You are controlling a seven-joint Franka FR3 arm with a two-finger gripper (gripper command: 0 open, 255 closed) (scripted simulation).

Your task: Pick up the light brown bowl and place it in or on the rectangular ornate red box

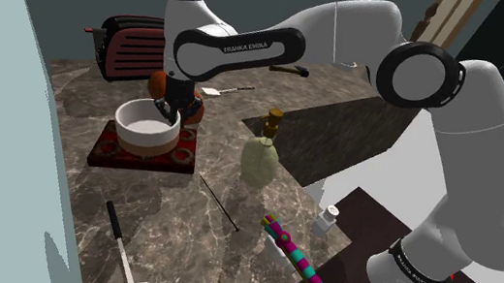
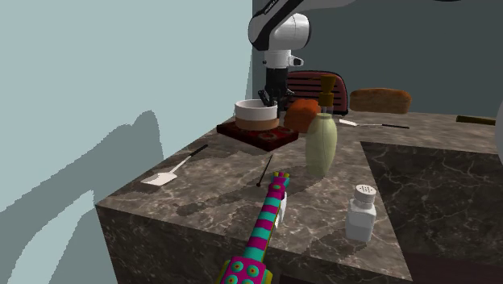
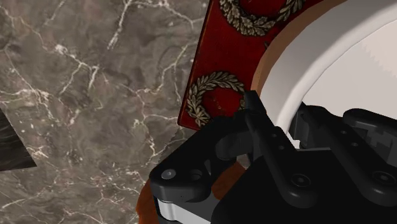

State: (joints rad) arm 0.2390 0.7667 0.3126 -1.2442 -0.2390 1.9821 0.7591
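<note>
Gripper (image 1: 172, 110): pinching bowl (image 1: 143, 125) rim, a finger each side.
Bowl: sitting on box (image 1: 105, 151).
Box: middle hidden under bowl, edges showing.

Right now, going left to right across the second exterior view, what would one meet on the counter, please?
From the left: white spatula → bowl on the red box → pale green bottle → white shaker.

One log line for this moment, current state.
gripper: shut on bowl rim | bowl: upright on red box | red box: on counter | next: release
</note>
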